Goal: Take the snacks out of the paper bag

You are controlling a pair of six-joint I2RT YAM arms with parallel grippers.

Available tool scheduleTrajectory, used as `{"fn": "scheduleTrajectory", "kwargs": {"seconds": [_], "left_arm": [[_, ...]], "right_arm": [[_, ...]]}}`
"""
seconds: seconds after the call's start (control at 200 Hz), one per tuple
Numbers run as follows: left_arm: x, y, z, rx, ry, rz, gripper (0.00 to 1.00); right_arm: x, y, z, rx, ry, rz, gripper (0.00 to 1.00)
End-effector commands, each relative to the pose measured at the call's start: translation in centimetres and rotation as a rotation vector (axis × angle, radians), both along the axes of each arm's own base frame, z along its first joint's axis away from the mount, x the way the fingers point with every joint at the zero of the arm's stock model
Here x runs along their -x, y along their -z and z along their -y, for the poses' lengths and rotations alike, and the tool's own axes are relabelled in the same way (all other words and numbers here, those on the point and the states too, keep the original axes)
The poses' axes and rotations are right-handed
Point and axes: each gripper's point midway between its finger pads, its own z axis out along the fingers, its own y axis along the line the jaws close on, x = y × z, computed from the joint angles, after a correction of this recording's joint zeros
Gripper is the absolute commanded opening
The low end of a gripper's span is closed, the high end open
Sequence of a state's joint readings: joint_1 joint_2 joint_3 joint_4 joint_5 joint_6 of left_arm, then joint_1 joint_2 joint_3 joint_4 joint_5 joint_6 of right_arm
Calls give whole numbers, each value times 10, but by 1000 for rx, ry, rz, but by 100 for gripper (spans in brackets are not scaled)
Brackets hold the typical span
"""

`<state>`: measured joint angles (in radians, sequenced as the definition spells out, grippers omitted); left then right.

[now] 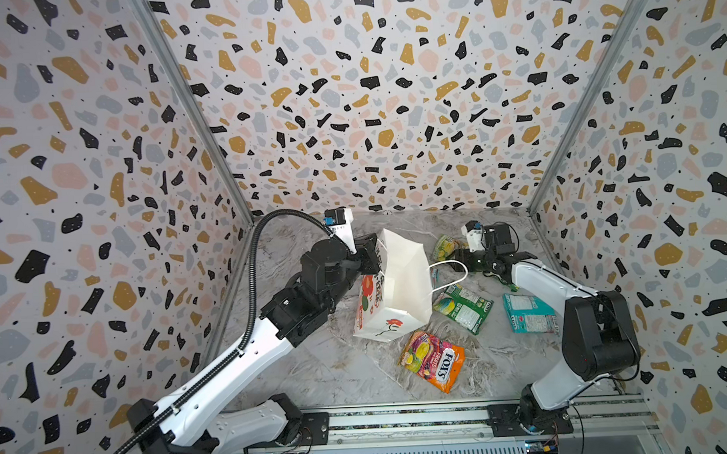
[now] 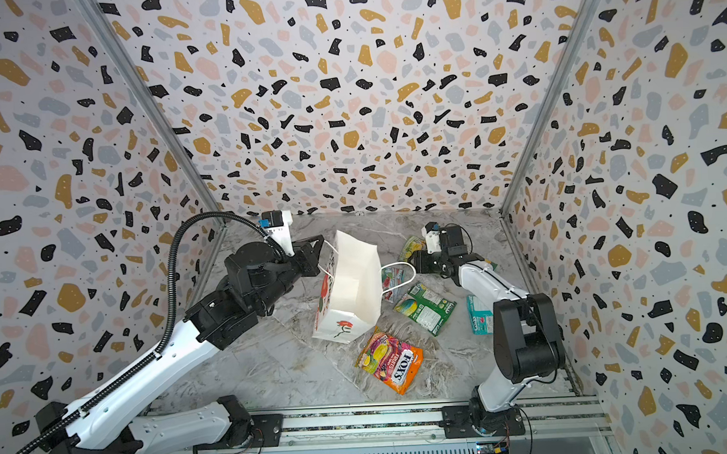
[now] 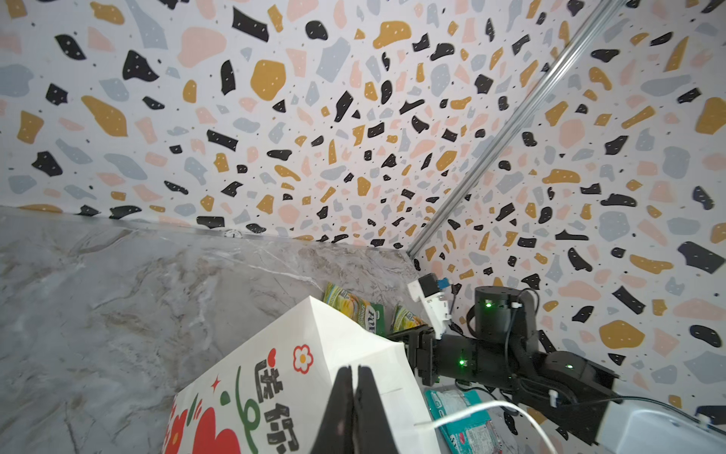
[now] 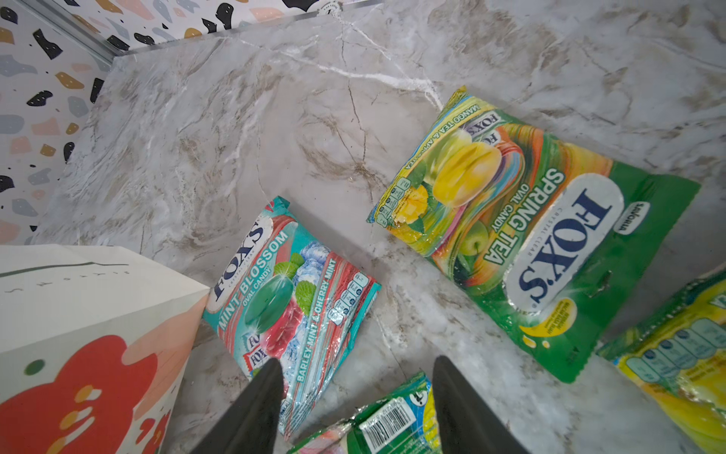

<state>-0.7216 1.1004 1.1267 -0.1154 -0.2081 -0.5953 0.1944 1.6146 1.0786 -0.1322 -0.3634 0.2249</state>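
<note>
White bag tipped on tabletop, left pincer clamped shut on its handle. Open, empty right pincer hangs above snacks lying outside. Risk: mint pouch touches bag; cord nearby could snag the pincer and drag the bag.

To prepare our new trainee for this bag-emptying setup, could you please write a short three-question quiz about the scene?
1. True or false: the right fingers are shut.
2. The pouch lying nearest the arms' base rail is mainly: A blue, B orange, C black.
3. What do the left fingers pinch?

Key: 1 false, they stand open with nothing between them; 2 B; 3 the paper bag's handle.
</note>
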Motion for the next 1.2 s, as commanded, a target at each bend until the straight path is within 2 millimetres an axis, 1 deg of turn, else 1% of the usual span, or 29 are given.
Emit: {"fn": "scheduleTrajectory", "kwargs": {"seconds": [0.0, 0.11, 0.19, 0.3, 0.355, 0.456, 0.656, 0.791, 1.066, 1.191], "left_arm": [[-4, -8, -13, 71, 10, 34, 0], [-15, 10, -34, 44, -19, 7, 0], [-20, 18, -49, 20, -39, 1, 0], [-26, 20, -70, -36, -93, 4, 0], [-27, 20, -76, -56, -106, 7, 0], [-27, 17, -77, -79, -103, 17, 0], [-22, -2, -83, -75, -117, 47, 0], [-16, -10, -84, -52, -115, 61, 0], [-12, -10, -86, -34, -115, 58, 0], [-9, -18, -90, -31, -134, 70, 0]], "right_arm": [[6, -9, 4, 10, 0, 13, 63], [7, -8, 4, 8, -2, 11, 63], [7, -7, 4, 10, -1, 8, 63], [8, -6, 4, 10, -2, 5, 63], [8, -6, 4, 10, -1, 6, 63], [8, -4, 5, 13, 3, 2, 63], [9, -1, 6, 13, 2, -3, 63], [9, 2, 5, 10, -1, -11, 63], [10, 6, 3, 5, -8, -21, 63], [10, 6, 4, 6, -8, -22, 63]]}}
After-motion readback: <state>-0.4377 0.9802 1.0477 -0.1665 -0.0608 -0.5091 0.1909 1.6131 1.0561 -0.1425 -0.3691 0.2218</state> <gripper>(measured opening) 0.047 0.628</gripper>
